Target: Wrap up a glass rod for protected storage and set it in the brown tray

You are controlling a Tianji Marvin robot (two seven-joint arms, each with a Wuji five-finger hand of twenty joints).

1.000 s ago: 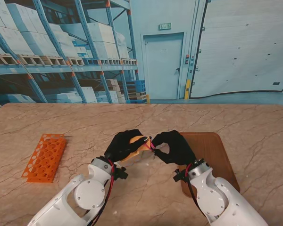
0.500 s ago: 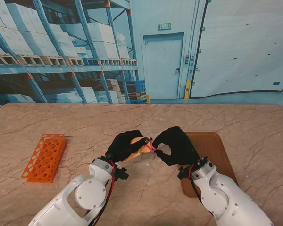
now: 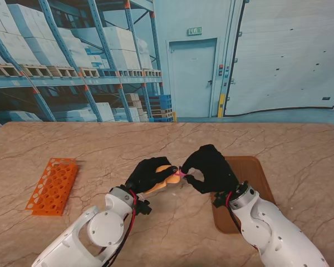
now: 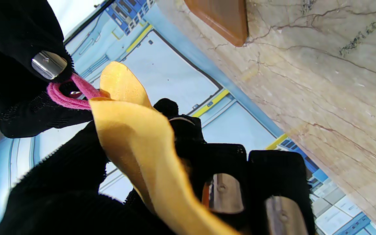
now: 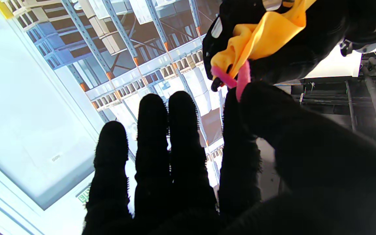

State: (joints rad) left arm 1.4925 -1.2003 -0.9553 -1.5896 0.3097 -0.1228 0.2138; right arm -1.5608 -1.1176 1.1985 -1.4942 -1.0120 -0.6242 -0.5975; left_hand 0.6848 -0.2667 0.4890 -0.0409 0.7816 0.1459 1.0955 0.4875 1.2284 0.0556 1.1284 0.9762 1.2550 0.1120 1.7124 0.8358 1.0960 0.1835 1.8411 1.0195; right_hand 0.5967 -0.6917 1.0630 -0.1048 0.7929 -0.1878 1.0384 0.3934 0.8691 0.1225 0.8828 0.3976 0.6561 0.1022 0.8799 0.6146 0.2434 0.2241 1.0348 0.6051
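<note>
While the brown tray (image 3: 250, 183) sits bare on the surface, the stand view shows both hands meeting to its left: the left hand (image 3: 150, 175) clasps the yellow wrap (image 3: 166, 171), the right hand (image 3: 209, 167) pinches a pink band (image 3: 180, 173) at its end. Wrapping looks done; banding and placing remain, I judge. From the left wrist, the wrap (image 4: 142, 147) runs between curled fingers (image 4: 222, 192); the glass rod is hidden. From the right wrist, thumb and forefinger nip the band (image 5: 240, 80), other fingers (image 5: 162, 130) extended.
</note>
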